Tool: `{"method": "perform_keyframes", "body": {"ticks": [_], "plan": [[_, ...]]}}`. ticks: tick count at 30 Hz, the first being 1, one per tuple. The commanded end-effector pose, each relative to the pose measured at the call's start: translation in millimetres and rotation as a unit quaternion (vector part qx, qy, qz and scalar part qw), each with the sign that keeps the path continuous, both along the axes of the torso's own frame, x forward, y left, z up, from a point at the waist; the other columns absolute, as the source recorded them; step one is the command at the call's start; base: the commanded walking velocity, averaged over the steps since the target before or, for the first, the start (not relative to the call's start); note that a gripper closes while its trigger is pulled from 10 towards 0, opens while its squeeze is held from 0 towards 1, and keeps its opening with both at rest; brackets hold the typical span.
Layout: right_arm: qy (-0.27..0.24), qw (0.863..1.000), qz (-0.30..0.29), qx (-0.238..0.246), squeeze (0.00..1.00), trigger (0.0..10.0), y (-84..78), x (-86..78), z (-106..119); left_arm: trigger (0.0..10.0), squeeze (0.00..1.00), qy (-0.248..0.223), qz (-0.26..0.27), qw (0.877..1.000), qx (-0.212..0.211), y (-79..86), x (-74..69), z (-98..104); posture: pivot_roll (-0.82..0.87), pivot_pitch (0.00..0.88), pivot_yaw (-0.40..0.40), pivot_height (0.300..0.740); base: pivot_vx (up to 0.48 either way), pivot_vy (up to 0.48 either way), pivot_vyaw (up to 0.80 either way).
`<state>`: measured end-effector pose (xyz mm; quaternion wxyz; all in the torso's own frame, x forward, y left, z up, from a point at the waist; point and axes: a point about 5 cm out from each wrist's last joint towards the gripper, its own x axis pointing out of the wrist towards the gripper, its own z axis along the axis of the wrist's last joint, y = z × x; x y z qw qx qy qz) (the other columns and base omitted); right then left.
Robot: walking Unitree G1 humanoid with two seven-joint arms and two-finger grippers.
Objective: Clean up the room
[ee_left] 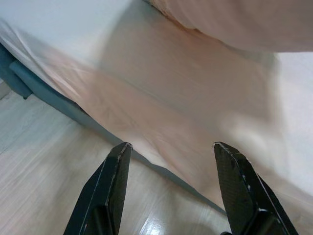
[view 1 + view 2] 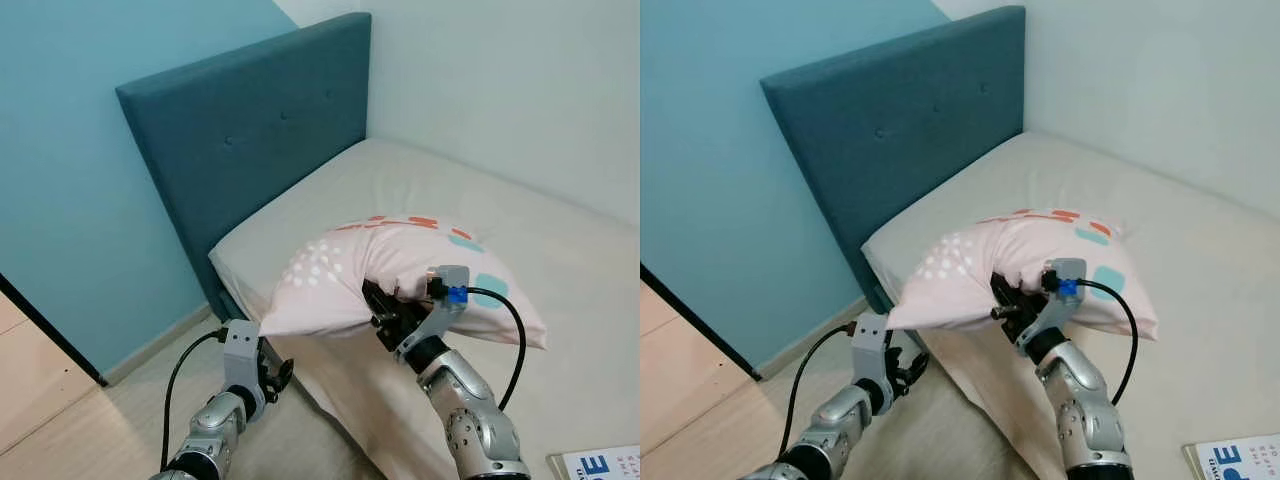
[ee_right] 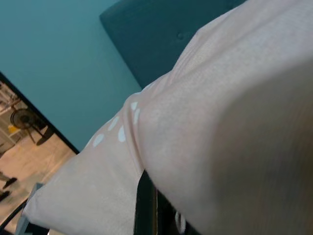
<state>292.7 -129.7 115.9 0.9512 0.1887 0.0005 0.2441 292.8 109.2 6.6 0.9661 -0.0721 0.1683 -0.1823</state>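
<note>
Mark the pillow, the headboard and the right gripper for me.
pillow (image 2: 330,268), left eye view, on its dotted corner.
headboard (image 2: 250,140), left eye view, on the padded front.
right gripper (image 2: 385,305), left eye view, at its fingers clamped on the pillow's edge.

Bedroom in a home. Bed (image 2: 560,250) w/ teal padded headboard (image 2: 250,130) at far left, pink pillow (image 2: 400,270) on it. Teal wall (image 2: 80,180), wood floor (image 2: 60,410).

- The pink pillow (image 2: 400,280) overhangs the mattress (image 2: 560,250) edge near the head end, blocking reach there.
- The teal headboard (image 2: 250,130) walls off the head of the bed; the white wall (image 2: 520,80) closes the far side.
- Open mattress surface lies beyond and right of the pillow.
- Wooden floor (image 2: 60,400) beside the bed is open, where the left gripper (image 1: 171,152) hangs with fingers spread.
</note>
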Motion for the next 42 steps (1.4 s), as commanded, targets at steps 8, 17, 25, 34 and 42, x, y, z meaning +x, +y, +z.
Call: {"method": "perform_keyframes", "body": {"ticks": [8, 17, 25, 34, 42], "plan": [[0.046, 0.997, -0.049, -0.029, 0.00, 10.0, -14.4, -8.6, -25, 10.0, 0.00, 0.000, -0.007, 1.000, 0.002, 2.1, -1.7, -1, -0.10, 0.040, 0.049, 0.740, 0.000, 0.000, 0.77], [0.069, 0.989, -0.123, -0.038, 0.00, 10.0, -28.8, -25.6, -37, 10.0, 0.00, -0.016, -0.005, 1.000, -0.008, 6.7, 0.9, 3, -0.11, 0.046, 0.052, 0.740, 0.000, 0.000, 0.51], [0.080, 0.984, -0.153, -0.043, 0.00, 10.0, -33.2, -26.9, -44, 10.0, 0.00, -0.023, -0.005, 1.000, -0.010, 7.6, 2.9, 6, -0.11, 0.049, 0.061, 0.740, 0.000, 0.000, 0.00], [0.078, 0.982, -0.166, -0.045, 0.00, 10.0, -35.2, -24.4, -42, 10.0, 0.00, -0.028, -0.004, 0.999, -0.014, 6.5, 4.1, 8, -0.10, 0.054, 0.057, 0.740, 0.000, 0.000, 0.00], [0.070, 0.981, -0.174, -0.045, 0.00, 10.0, -38.1, -20.5, -38, 10.0, 0.00, -0.028, -0.004, 0.999, -0.017, 5.1, 3.6, 8, -0.11, 0.054, 0.057, 0.740, 0.000, 0.000, 0.00]]}}
